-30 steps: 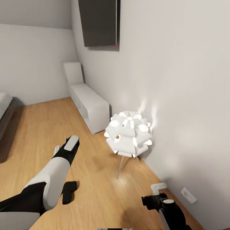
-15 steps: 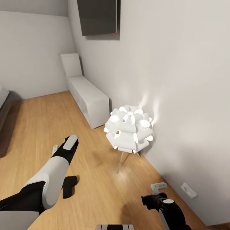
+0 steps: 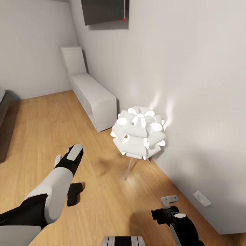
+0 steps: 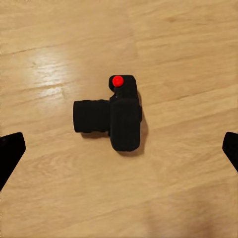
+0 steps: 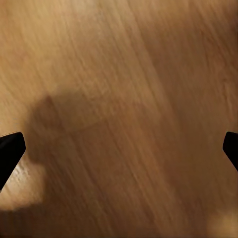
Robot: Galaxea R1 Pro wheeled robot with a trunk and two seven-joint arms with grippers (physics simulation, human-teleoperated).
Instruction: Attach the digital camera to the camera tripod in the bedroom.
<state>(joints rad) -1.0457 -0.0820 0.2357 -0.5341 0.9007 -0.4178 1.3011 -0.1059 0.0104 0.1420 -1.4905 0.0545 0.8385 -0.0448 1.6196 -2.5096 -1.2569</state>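
Note:
The digital camera (image 3: 74, 193), small and black, lies on the light wooden floor just beside my left forearm. In the left wrist view the digital camera (image 4: 116, 119) rests on the floor with the red button (image 4: 117, 80) showing and the lens pointing sideways. My left gripper (image 4: 119, 151) hangs above it, open, its black fingertips (image 4: 10, 151) far apart at the picture's edges. My right gripper (image 5: 119, 151) is open over bare floor, and one grey finger (image 3: 169, 201) shows low in the head view. The camera tripod is out of view.
A lit white petal floor lamp (image 3: 138, 134) on thin legs stands against the right wall. Behind it a low white cabinet (image 3: 93, 96) runs along that wall under a dark panel (image 3: 104, 11). A bed's edge (image 3: 3, 102) is at far left. Open floor lies between.
The whole head view has shifted, so lamp, cabinet and wall panel sit higher in the picture. Both arms keep their pose and the digital camera stays on the floor.

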